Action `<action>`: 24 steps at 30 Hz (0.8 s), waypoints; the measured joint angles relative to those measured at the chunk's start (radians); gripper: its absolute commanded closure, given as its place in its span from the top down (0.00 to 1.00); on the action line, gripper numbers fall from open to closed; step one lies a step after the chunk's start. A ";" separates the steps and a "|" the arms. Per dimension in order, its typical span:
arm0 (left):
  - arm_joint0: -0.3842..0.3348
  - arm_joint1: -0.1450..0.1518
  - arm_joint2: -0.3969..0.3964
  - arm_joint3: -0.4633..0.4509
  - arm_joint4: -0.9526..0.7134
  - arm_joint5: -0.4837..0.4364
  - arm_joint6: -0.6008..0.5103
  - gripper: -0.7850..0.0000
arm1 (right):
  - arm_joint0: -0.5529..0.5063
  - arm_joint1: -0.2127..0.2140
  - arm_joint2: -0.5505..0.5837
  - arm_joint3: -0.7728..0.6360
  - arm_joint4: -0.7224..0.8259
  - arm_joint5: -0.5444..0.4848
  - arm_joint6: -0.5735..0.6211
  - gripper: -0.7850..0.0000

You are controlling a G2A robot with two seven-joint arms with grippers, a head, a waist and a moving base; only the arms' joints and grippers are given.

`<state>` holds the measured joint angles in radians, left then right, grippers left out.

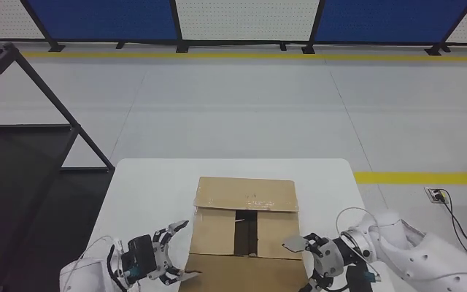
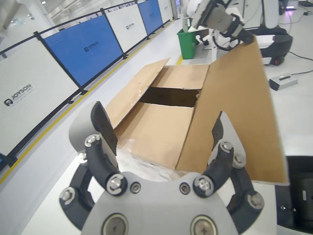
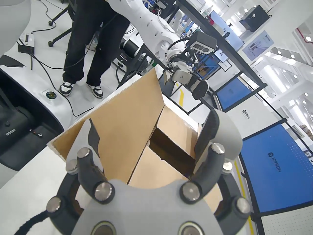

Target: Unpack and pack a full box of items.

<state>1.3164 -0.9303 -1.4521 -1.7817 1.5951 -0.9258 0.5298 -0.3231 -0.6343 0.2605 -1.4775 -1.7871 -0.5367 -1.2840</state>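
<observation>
**Item 1. Box** (image 1: 215, 233) (image 2: 159, 128) (image 3: 156, 170): brown cardboard. It stands on the white worktop (image 1: 146, 197), in the middle towards the edge nearest the robot.
- Two side flaps are folded inward over the top, with a dark gap (image 1: 245, 233) (image 2: 168, 96) between them. Contents cannot be made out through it.
- Far flap (image 1: 248, 193) (image 2: 139, 86) is partly lifted and leans inward over the box.
- Near flap (image 1: 241, 271) (image 2: 234, 113) (image 3: 127, 123) is raised and slopes outward on the robot's side of the box.

**Item 2. Left gripper** (image 1: 182, 252) (image 2: 159, 111) (image 3: 183, 79): just beside the box's left near corner. Jaws are spread wide and hold nothing. In its own wrist view the fold line of the near flap runs between the two dark fingertips (image 2: 102, 123).

**Item 3. Right gripper** (image 1: 298, 264) (image 3: 151, 118) (image 2: 227, 25): at the box's right near corner, facing the left one across the box. Jaws are spread and pinch nothing. One finger sits in front of the raised flap, the other on the box side. In the left wrist view it sits at the flap's upper far corner; whether it touches cannot be told.

**Item 4. Surroundings:**
- Black rack (image 1: 36, 182) to the left of the worktop.
- Pale floor with yellow lines (image 1: 408, 177).
- Row of blue and white partition panels (image 1: 102, 18) well behind.
- Green bin (image 2: 187, 45) standing on the floor beyond the box.
</observation>
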 measured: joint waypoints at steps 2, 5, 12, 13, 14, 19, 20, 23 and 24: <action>0.016 0.006 -0.002 0.000 0.061 -0.014 0.054 1.00 | 0.027 0.003 -0.036 0.004 0.010 0.007 -0.007 1.00; 0.031 0.014 -0.002 0.011 0.128 -0.021 0.119 1.00 | 0.062 0.003 -0.081 0.015 0.026 0.015 -0.014 1.00; 0.051 0.025 0.002 0.036 0.219 0.032 0.180 1.00 | 0.062 -0.017 -0.091 0.033 0.047 -0.004 0.005 1.00; 0.053 0.026 0.003 0.040 0.230 0.046 0.182 1.00 | 0.062 -0.021 -0.091 0.038 0.052 -0.005 0.005 1.00; 0.055 0.027 0.004 0.042 0.237 0.056 0.184 1.00 | 0.062 -0.024 -0.091 0.044 0.059 -0.003 0.003 1.00; 0.062 0.029 0.011 0.058 0.240 0.101 0.191 1.00 | 0.070 -0.030 -0.091 0.070 0.100 0.009 -0.009 1.00; 0.062 0.029 0.013 0.060 0.237 0.106 0.190 1.00 | 0.070 -0.030 -0.091 0.070 0.099 0.009 -0.008 1.00; 0.061 0.028 0.017 0.068 0.229 0.134 0.174 1.00 | 0.070 -0.030 -0.091 0.069 0.098 0.009 -0.008 1.00; 0.061 0.027 0.019 0.070 0.227 0.145 0.168 1.00 | 0.070 -0.030 -0.091 0.069 0.098 0.009 -0.008 1.00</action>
<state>1.3777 -0.9030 -1.4335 -1.7116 1.8222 -0.7810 0.6976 -0.2530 -0.6639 0.1700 -1.4084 -1.6886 -0.5281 -1.2921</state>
